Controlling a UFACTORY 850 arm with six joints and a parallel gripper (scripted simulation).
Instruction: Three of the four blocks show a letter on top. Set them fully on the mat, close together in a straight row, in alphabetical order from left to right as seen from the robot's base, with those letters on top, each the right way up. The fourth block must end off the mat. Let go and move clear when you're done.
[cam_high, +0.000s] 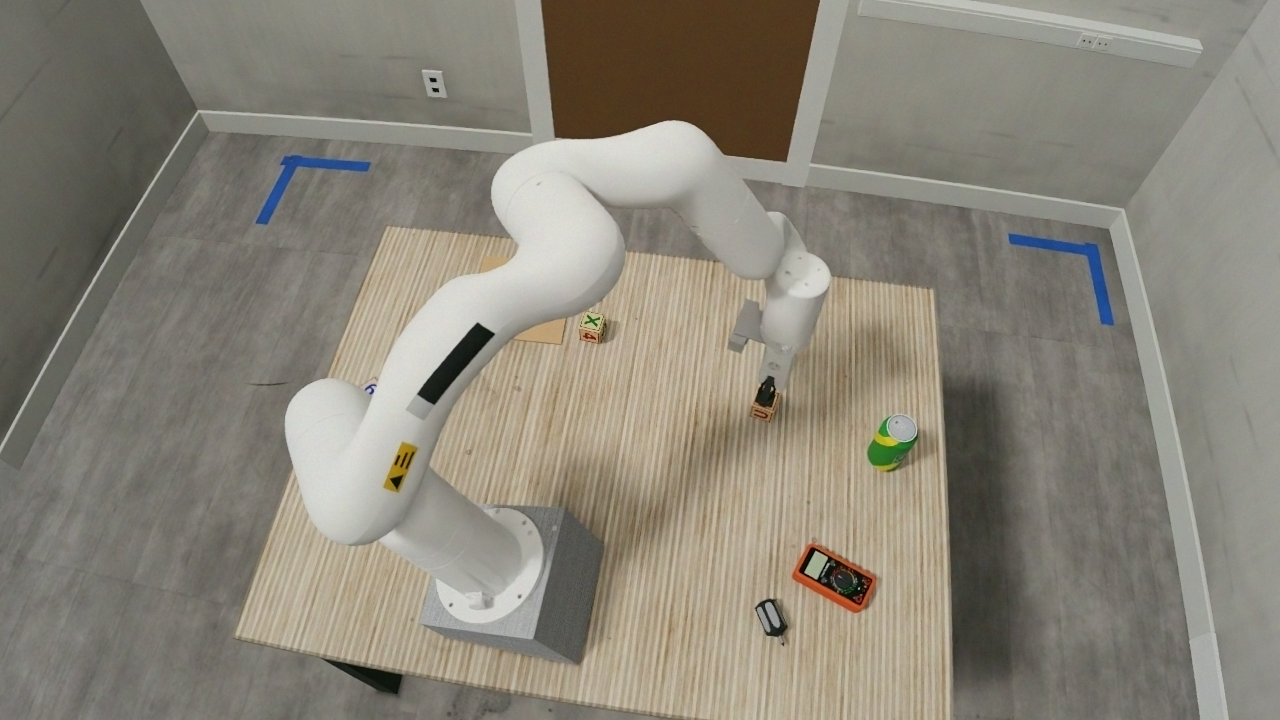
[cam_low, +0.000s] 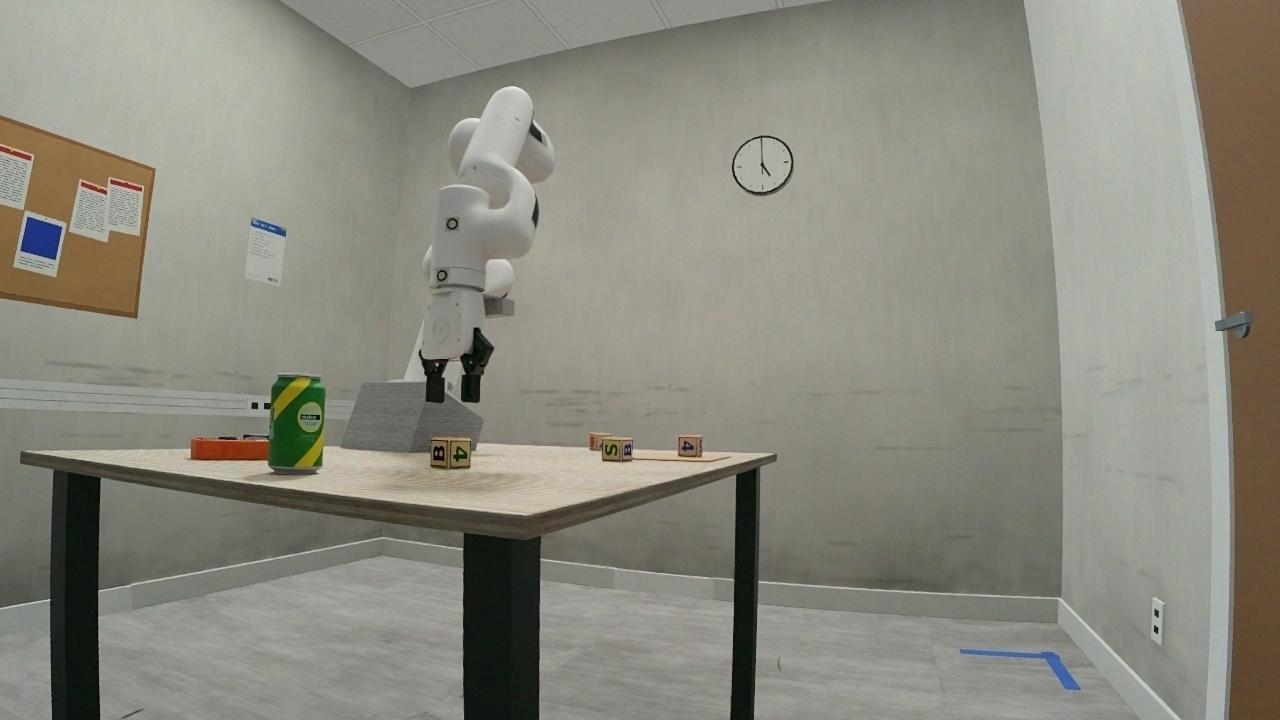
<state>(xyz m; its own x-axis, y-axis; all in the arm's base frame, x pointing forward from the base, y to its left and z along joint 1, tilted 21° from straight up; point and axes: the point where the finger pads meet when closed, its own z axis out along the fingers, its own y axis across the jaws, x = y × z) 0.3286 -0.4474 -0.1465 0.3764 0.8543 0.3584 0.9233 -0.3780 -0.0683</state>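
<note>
My gripper (cam_high: pixel 766 391) (cam_low: pixel 452 390) is open and empty, hanging straight above a wooden block (cam_high: pixel 763 410) (cam_low: pixel 450 452) on the right part of the table, with a clear gap over it. The fingers hide that block's top; its sides show B and 4. A block with a green X on top (cam_high: pixel 591 325) (cam_low: pixel 616 448) sits just right of the tan mat (cam_high: pixel 537 329) (cam_low: pixel 670 455). A third block (cam_low: pixel 689 445) stands on the mat, hidden by the arm from above. A fourth block (cam_high: pixel 369 386) peeks out at the left behind the arm.
A green and yellow can (cam_high: pixel 891 442) (cam_low: pixel 297 422) stands right of the gripper. An orange multimeter (cam_high: pixel 833 577) and a small black object (cam_high: pixel 770 617) lie near the front right. The grey robot base (cam_high: pixel 514 582) is at the front.
</note>
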